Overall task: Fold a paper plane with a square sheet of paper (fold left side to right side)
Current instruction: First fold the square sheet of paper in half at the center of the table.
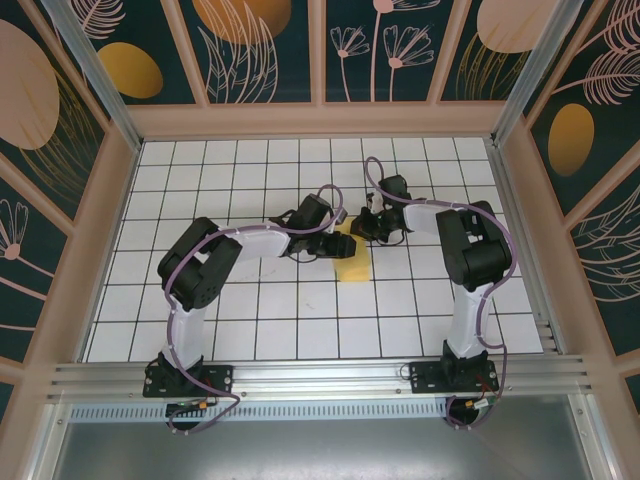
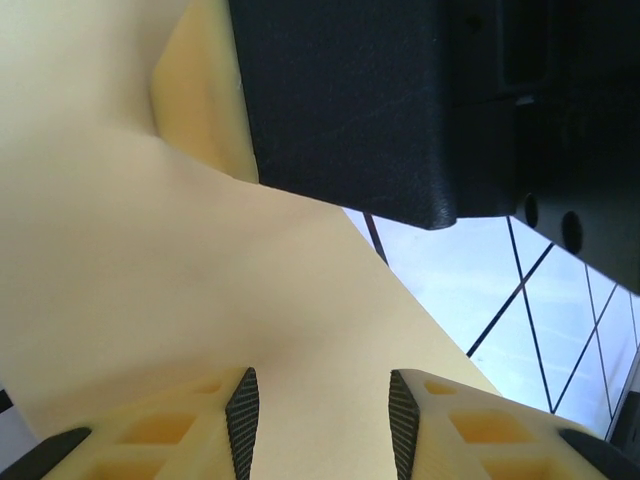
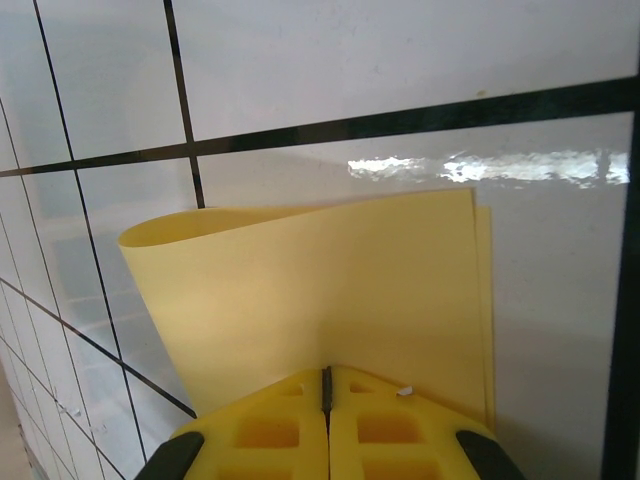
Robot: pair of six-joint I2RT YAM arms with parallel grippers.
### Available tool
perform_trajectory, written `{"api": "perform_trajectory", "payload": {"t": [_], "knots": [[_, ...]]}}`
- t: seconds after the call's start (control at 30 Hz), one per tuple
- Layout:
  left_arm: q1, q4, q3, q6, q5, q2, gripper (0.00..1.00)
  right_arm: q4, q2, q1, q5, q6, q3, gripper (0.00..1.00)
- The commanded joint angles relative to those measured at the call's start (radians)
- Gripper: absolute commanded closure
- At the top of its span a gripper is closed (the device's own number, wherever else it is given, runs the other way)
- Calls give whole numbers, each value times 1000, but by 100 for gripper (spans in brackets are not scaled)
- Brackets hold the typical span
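My right pincer (image 3: 326, 388) clenched on square sheet of paper (image 3: 330, 290) near tabletop (image 1: 250, 310) centre. Loose fold bulges toward my left pincer (image 2: 320, 412), released, sheet directly ahead; left nearer fold.

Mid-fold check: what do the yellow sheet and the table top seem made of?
The yellow sheet: apparently thin matte paper; it curls softly, no glare. The table top: hard glossy surface with black grid lines; it reflects a light streak, maybe tile or laminate.

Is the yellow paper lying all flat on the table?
No, the yellow paper curls up and over in a rounded bend, pinched at its near edge by the right gripper.
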Motion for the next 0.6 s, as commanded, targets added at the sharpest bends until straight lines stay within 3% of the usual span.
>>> {"api": "perform_trajectory", "payload": {"t": [0.0,0.57], "knots": [[-7,-8,-16,33,1,26,58,-55,43,18,74,6,-20,92],[-40,-12,-107,107,-1,-22,59,-59,45,22,75,15,-19,92]]}}
